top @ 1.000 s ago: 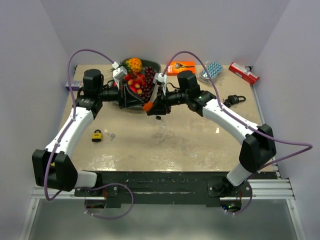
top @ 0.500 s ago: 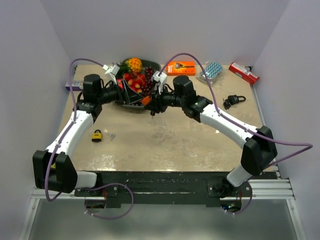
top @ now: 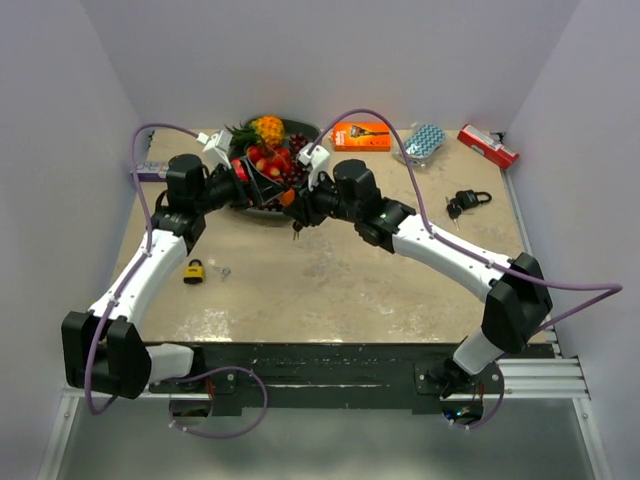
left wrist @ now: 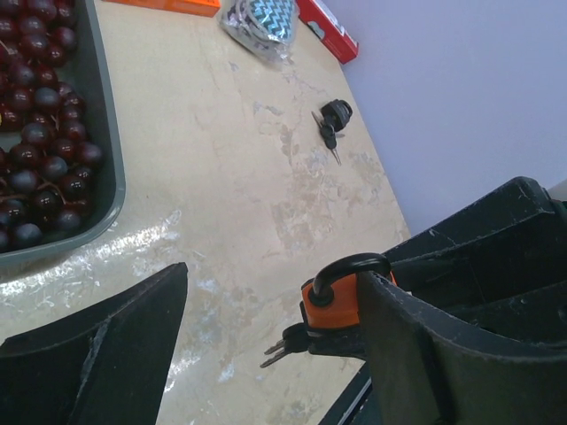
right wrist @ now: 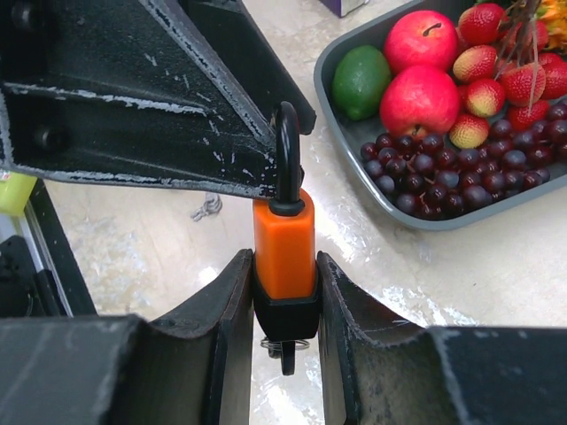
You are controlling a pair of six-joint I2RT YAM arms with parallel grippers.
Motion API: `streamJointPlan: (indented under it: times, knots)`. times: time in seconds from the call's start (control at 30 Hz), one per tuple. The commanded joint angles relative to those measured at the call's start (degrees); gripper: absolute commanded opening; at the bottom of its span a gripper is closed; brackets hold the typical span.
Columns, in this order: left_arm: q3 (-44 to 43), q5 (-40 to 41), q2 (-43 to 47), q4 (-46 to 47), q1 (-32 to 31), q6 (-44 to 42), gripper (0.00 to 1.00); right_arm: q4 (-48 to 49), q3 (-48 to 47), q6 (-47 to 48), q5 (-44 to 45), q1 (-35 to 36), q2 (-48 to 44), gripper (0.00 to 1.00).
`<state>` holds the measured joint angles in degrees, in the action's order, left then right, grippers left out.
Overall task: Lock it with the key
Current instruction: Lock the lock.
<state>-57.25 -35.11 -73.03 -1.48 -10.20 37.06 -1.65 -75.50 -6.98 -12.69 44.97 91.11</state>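
Orange plastic catches my eye first: the orange padlock is pinched by its lower body between the right jaws, upright in the right wrist view, with its black shackle pointing up. A key hangs from the underside on a small ring. From above, the padlock is held off the counter, just in front of the fruit tray that stands at the far edge, left of the middle.

The left jaws are spread wide and grip nothing. On the left wrist feed the padlock shows just beside the inner face of one finger. Whether metal touches metal there I cannot tell, and the shackle is too edge-on for me to say if it is clicked home.

The right arm and left arm meet at the tray, which holds apples, a lime and dark grapes.

Elsewhere on the counter:
- A yellow padlock lies near the left edge, a small key beside it.
- A black padlock with keys lies near the right edge.
- An orange box, a patterned bag and a red box line the far edge towards the right corner.
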Motion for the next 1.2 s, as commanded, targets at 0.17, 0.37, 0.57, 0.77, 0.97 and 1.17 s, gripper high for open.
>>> streamJointPlan:
  times: [0.17,0.37,0.57,0.77,0.97,1.17]
  knots:
    - [0.3,-1.7,4.0,5.0,-0.7,-0.1,0.8,8.5,-2.1,-6.2,5.5,0.9,-0.8,0.0]
    - [-0.4,-1.7,4.8,2.9,-0.7,-1.5,0.8,10.5,-0.8,-6.3,5.9,0.8,-1.8,0.0]
    - [-2.2,-2.1,4.3,3.0,-1.7,-1.7,0.8,12.0,-0.2,-8.0,5.8,0.7,-1.4,0.0]
    - [-3.3,-1.5,2.0,2.4,-2.0,0.3,0.8,14.9,0.1,-7.4,5.0,0.7,-1.5,0.0]
    - [-3.9,-1.6,-0.1,4.2,-2.7,3.0,0.78,16.0,-0.1,-7.5,6.4,1.1,-0.8,0.0]
    - [-3.9,-0.9,-1.8,5.0,-3.1,5.3,0.73,17.0,-0.8,-7.4,8.6,1.4,0.1,0.0]
